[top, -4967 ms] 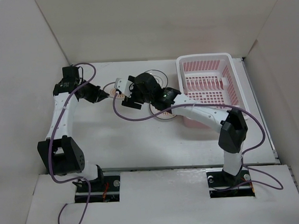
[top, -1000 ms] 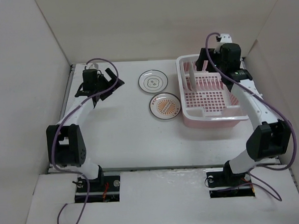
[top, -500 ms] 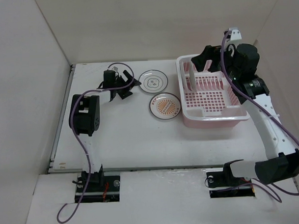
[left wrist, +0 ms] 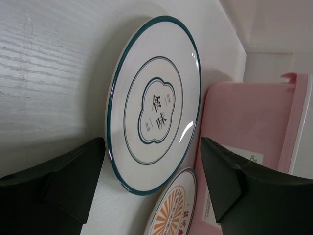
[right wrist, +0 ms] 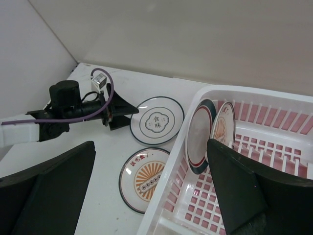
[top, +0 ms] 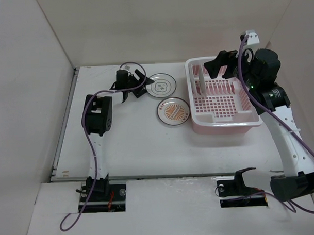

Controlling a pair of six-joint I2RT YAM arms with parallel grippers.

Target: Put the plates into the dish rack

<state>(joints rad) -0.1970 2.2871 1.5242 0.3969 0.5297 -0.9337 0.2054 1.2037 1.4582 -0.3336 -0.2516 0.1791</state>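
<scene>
A teal-rimmed plate (top: 161,85) (left wrist: 156,98) lies flat on the table at the back. My left gripper (top: 140,84) (left wrist: 152,143) is open at its left edge, with a finger on either side of the plate's near rim. An orange sunburst plate (top: 173,111) (right wrist: 145,178) lies flat just in front of it, beside the pink dish rack (top: 224,126) (right wrist: 254,91). In the rack's left slots two plates stand upright: a dark-rimmed one (right wrist: 199,135) (top: 201,81) and an orange sunburst one (right wrist: 222,126). Above the rack's back edge my right gripper (top: 223,67) (right wrist: 151,144) hangs open and empty.
White walls close in the table on the left, back and right. The rack fills the back right corner, close to the right wall. The left arm's purple cable (top: 132,67) loops above its wrist.
The left arm has swung right from the back left corner to the teal-rimmed plate. The right gripper has lifted and moved right from over the plates to above the rack.
</scene>
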